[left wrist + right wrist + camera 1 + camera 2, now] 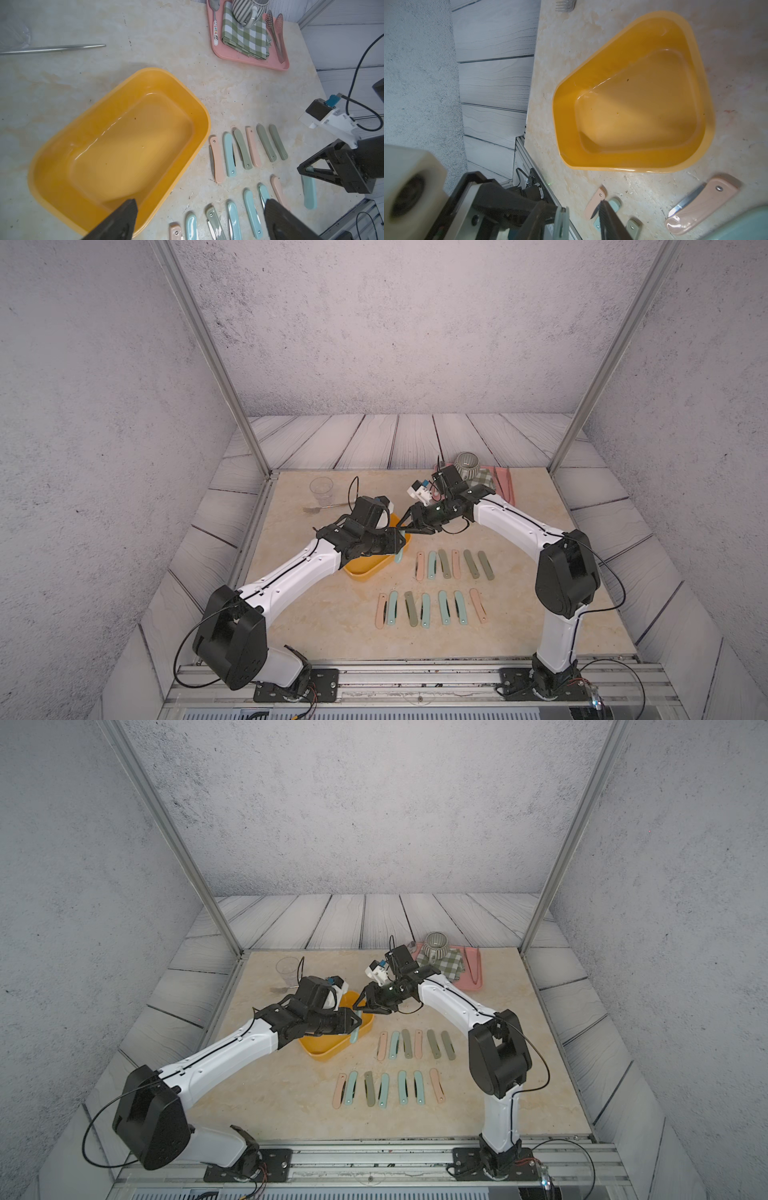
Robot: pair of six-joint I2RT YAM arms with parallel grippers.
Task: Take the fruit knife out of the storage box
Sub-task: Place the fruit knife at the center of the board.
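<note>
The yellow-orange storage box (365,572) (328,1052) sits left of centre. Its inside is bare in the left wrist view (199,108) and the right wrist view (633,167). A light-blue fruit knife (400,553) (355,1031) hangs upright in the air over the box's right rim. My right gripper (402,526) (303,170) is closing at its top end. In the right wrist view the knife (560,220) shows edge-on against one finger of that gripper (579,207). My left gripper (394,543) (200,207) hovers beside the knife (309,193), part shut.
Two rows of folded knives, pink, blue and green, lie right of the box (453,564) (432,608). A pink tray (510,493) at the back right carries a striped cup, a checked cloth and tongs. A clear cup (321,489) and a fork (322,507) stand at the back left.
</note>
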